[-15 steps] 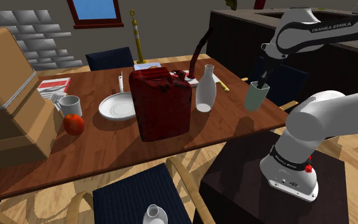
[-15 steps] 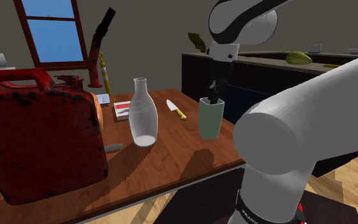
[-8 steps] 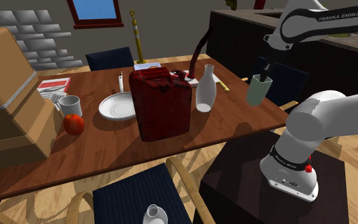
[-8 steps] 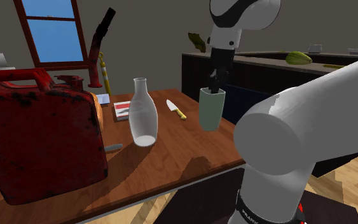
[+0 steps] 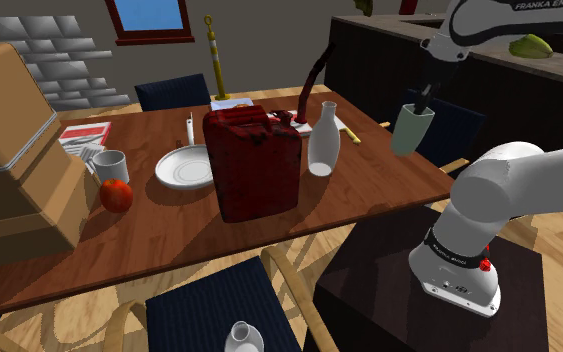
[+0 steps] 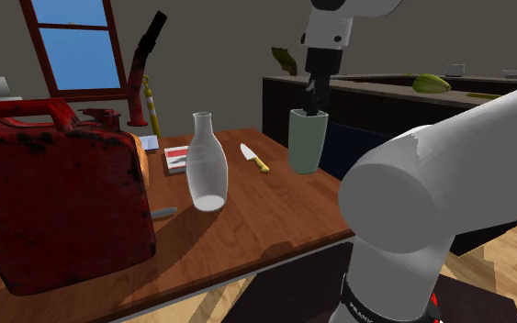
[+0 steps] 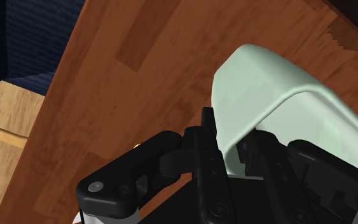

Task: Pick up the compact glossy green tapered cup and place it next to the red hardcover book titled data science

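You see gripper [image 6: 311,105] clamped on pale green cup [image 6: 307,142] rim, fingertips apparently hidden inside. Arm [image 5: 479,25] lettering "FRANKA EMIKA" clipped at shoulder view's upper right. Book [image 6: 175,158] title unreadable.

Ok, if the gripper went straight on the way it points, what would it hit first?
It points down, and the gripper is shut on the pale green cup, so the cup's base leads. Beyond it lies the wooden table, likely the first contact; its edge is near, so depth is uncertain.
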Robot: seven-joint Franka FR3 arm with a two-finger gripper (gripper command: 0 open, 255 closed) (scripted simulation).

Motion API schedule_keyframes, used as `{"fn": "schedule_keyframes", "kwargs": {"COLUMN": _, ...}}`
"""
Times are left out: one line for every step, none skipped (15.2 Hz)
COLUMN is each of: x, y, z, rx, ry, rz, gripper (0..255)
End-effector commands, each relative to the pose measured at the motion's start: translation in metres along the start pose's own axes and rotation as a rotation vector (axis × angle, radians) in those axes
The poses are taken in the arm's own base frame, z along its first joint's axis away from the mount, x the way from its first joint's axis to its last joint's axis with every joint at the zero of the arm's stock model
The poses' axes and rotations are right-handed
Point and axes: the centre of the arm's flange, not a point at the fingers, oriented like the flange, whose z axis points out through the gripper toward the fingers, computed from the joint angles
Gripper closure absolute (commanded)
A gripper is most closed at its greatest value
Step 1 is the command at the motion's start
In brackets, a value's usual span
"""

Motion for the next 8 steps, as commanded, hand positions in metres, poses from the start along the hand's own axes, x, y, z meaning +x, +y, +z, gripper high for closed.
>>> {"fn": "schedule_keyframes", "kwargs": {"x": 0.002, "y": 0.0, "z": -0.011, "rx": 0.0, "ry": 0.0, "rz": 0.0, "gripper": 255}}
{"fn": "schedule_keyframes", "kwargs": {"x": 0.003, "y": 0.0, "z": -0.016, "rx": 0.0, "ry": 0.0, "rz": 0.0, "gripper": 255}}
{"fn": "schedule_keyframes", "kwargs": {"x": 0.003, "y": 0.0, "z": -0.021, "rx": 0.0, "ry": 0.0, "rz": 0.0, "gripper": 255}}
{"fn": "schedule_keyframes", "kwargs": {"x": 0.003, "y": 0.0, "z": -0.027, "rx": 0.0, "ry": 0.0, "rz": 0.0, "gripper": 255}}
{"fn": "schedule_keyframes", "kwargs": {"x": 0.004, "y": 0.0, "z": -0.032, "rx": 0.0, "ry": 0.0, "rz": 0.0, "gripper": 255}}
{"fn": "schedule_keyframes", "kwargs": {"x": 0.004, "y": 0.0, "z": -0.037, "rx": 0.0, "ry": 0.0, "rz": 0.0, "gripper": 255}}
{"fn": "schedule_keyframes", "kwargs": {"x": 0.005, "y": 0.0, "z": -0.042, "rx": 0.0, "ry": 0.0, "rz": 0.0, "gripper": 255}}
{"fn": "schedule_keyframes", "kwargs": {"x": 0.005, "y": 0.0, "z": -0.048, "rx": 0.0, "ry": 0.0, "rz": 0.0, "gripper": 255}}
